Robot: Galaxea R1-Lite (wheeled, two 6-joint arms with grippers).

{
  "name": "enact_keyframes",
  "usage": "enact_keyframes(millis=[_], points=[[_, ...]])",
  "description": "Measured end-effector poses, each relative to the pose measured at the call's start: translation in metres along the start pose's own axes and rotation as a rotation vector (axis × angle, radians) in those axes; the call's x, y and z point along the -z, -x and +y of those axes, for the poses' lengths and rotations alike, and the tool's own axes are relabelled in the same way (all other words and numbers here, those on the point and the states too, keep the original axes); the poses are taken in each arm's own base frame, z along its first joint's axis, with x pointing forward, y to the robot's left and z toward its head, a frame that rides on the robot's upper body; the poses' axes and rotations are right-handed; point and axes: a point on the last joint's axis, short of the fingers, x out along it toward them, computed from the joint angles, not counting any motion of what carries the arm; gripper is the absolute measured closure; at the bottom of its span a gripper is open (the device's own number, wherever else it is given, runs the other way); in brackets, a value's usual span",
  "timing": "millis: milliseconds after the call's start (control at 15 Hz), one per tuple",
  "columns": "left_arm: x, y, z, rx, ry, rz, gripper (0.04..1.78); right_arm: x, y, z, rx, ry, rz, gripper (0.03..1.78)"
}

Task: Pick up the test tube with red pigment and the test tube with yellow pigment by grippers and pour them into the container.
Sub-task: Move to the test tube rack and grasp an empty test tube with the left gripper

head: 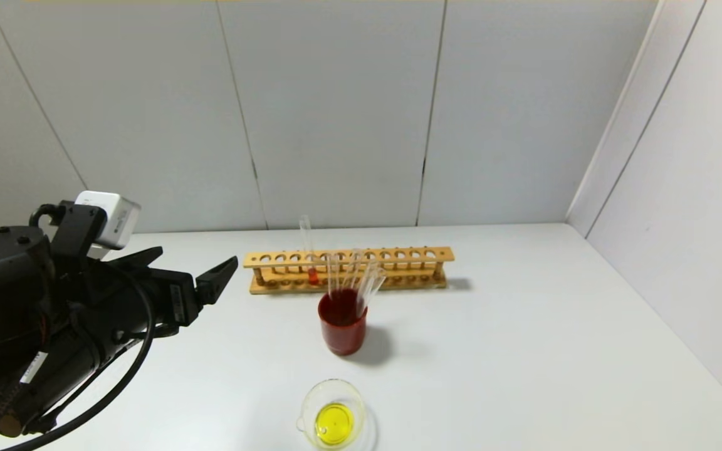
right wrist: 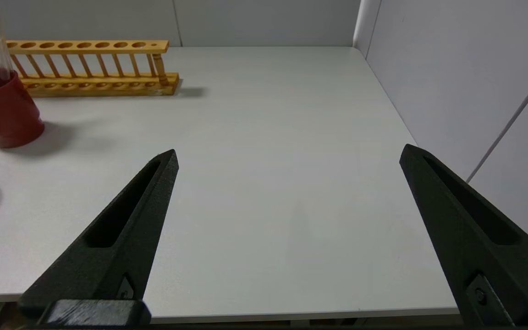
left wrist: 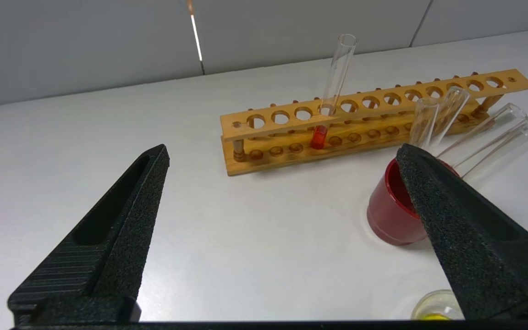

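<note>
- Here the left claw [head: 192, 272] hangs above the left part of the counter [head: 524, 351], its two fingers spread wide with nothing between them, pointing toward the wooden rack [head: 348, 270].
- In the left wrist view the left claw [left wrist: 282, 153] frames the rack [left wrist: 374, 119], which stands well ahead of the fingertips [left wrist: 156, 158], apart from them.
- The test tube with red pigment [left wrist: 330, 94] stands in the rack, in a hole toward the rack's left end, leaning a little, with red-orange liquid at its base; in the head view the test tube with red pigment [head: 308, 254] rises above the rack's top bar.
- Just in front of the rack stands a dark-red cup [head: 342, 329] holding several clear tubes [head: 361, 279] that lean out of it toward the right.
- Nearer the robot, in front of the cup and apart from it, sits the container [head: 333, 414], a low clear glass dish with a pool of yellow liquid in it.
- Which of the tubes in the cup once held yellow pigment cannot be told.
- The right claw [right wrist: 289, 153] shows only in its own wrist view, fingers spread wide and empty, over the right part of the counter [right wrist: 268, 137], well apart from the rack [right wrist: 94, 68] and cup [right wrist: 2, 114].
</note>
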Motion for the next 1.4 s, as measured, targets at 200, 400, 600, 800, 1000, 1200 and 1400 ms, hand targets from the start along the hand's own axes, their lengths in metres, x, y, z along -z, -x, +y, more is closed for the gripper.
enact_keyframes(millis=[200, 400, 600, 800, 1000, 1200, 1400], points=[[0.001, 0.002, 0.0, 0.001, -0.002, 0.005, 0.07, 0.0, 0.0, 0.0, 0.0, 0.0, 0.0, 0.11], [0.001, 0.001, 0.0, 0.0, -0.007, 0.005, 0.07, 0.0, 0.0, 0.0, 0.0, 0.0, 0.0, 0.11], [-0.005, -0.008, -0.003, 0.008, -0.017, -0.006, 0.07, 0.0, 0.0, 0.0, 0.0, 0.0, 0.0, 0.11], [-0.006, -0.03, -0.008, 0.014, -0.04, 0.013, 0.07, 0.0, 0.0, 0.0, 0.0, 0.0, 0.0, 0.11], [-0.003, -0.061, -0.015, 0.022, -0.068, 0.039, 0.07, 0.0, 0.0, 0.0, 0.0, 0.0, 0.0, 0.11], [0.006, -0.097, -0.023, 0.021, -0.076, 0.055, 0.07, 0.0, 0.0, 0.0, 0.0, 0.0, 0.0, 0.11], [0.018, -0.13, -0.027, 0.019, -0.067, 0.035, 0.07, 0.0, 0.0, 0.0, 0.0, 0.0, 0.0, 0.11]])
